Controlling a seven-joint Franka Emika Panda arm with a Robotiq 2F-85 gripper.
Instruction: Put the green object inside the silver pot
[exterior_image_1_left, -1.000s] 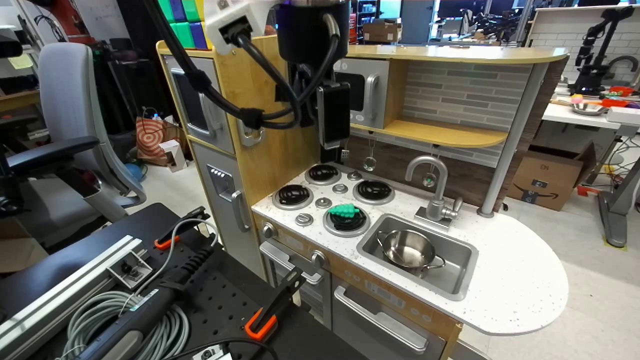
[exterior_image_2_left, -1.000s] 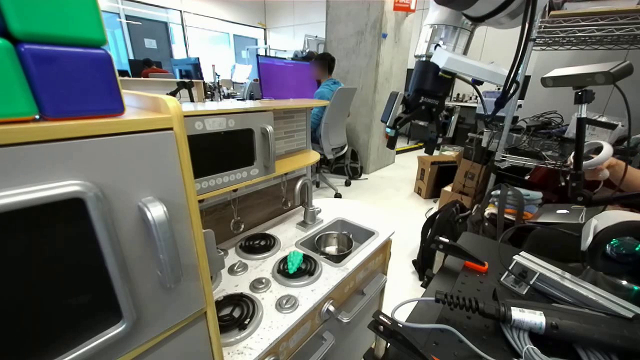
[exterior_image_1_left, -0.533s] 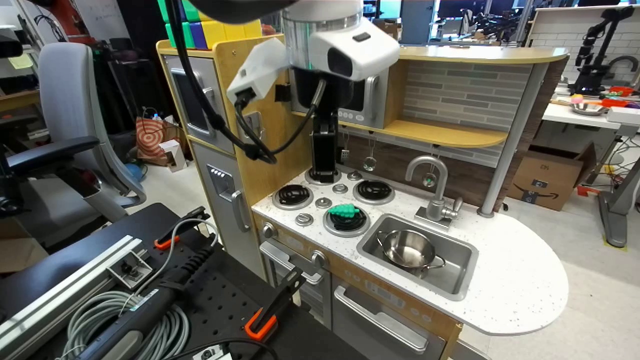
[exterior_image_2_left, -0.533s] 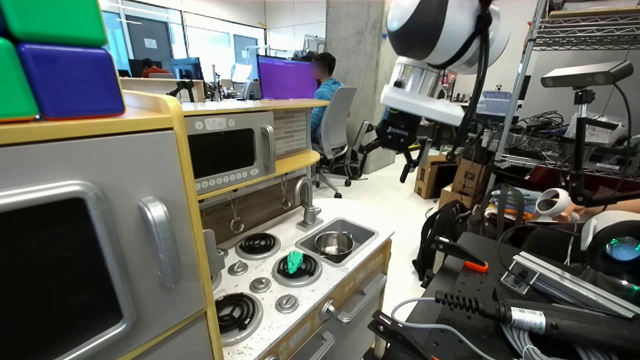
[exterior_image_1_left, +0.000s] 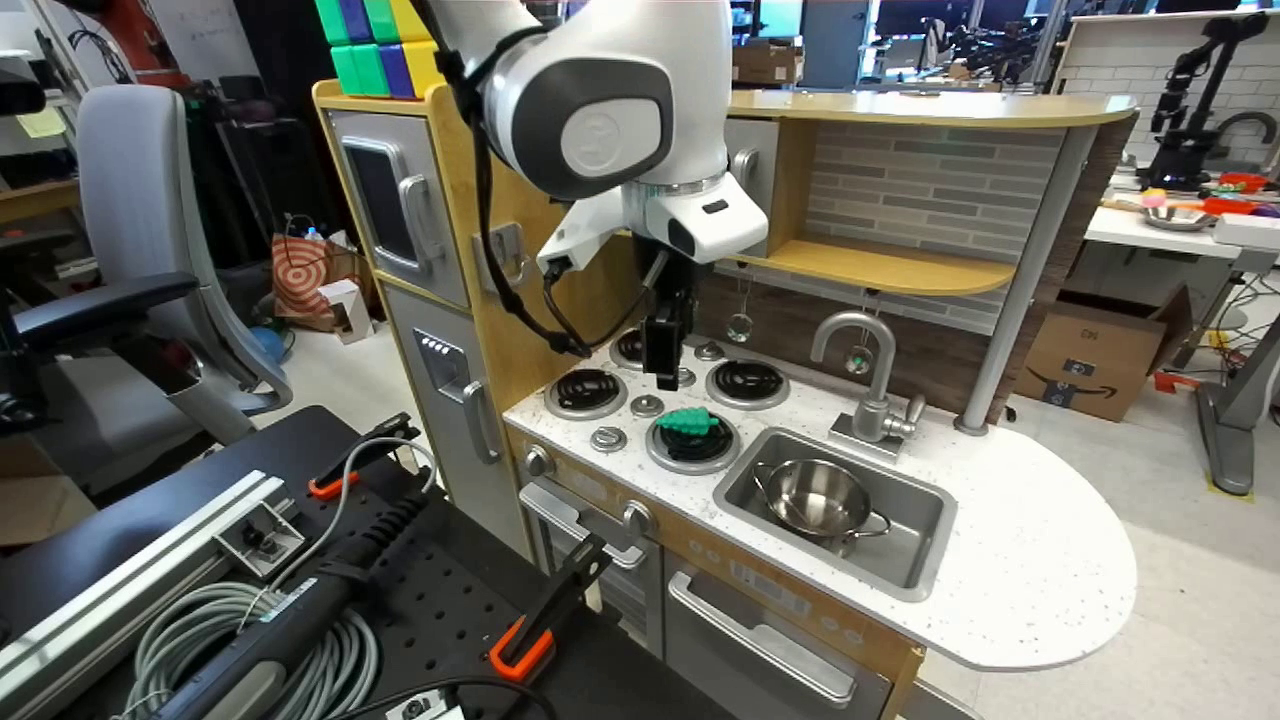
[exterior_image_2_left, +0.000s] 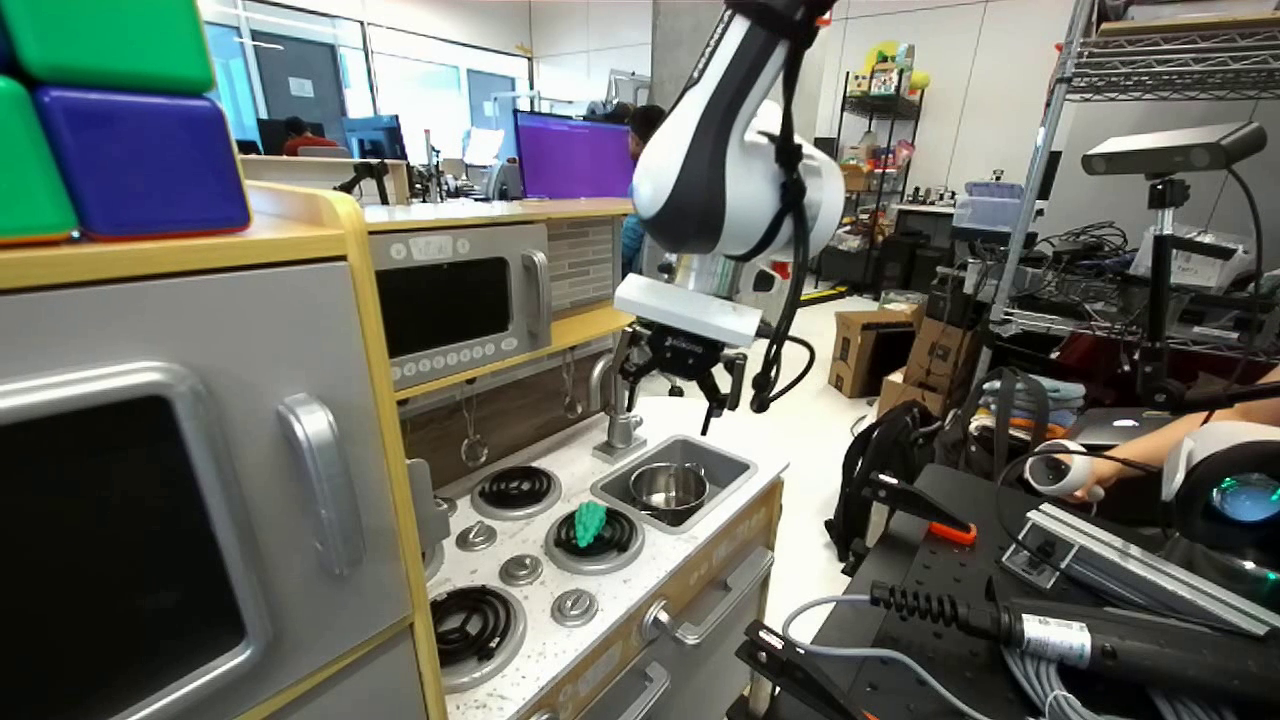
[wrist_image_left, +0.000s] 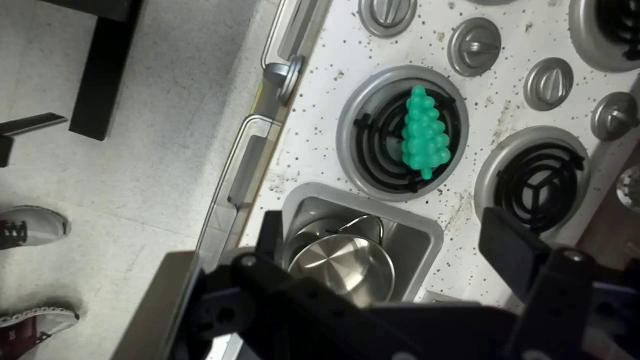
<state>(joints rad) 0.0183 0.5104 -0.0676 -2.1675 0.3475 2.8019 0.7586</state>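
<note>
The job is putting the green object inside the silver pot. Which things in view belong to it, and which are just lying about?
Job:
green object on a burner
silver pot in the sink
gripper, open

Lying about:
stacked blocks
backpack
cardboard box
shopping bag

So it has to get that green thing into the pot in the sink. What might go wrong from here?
The bumpy, tapering green object might slip as the open gripper closes on it. It lies on burner coils that the fingers could catch. The faucet stands beside the sink holding the silver pot, so the arm might knock it.
</note>
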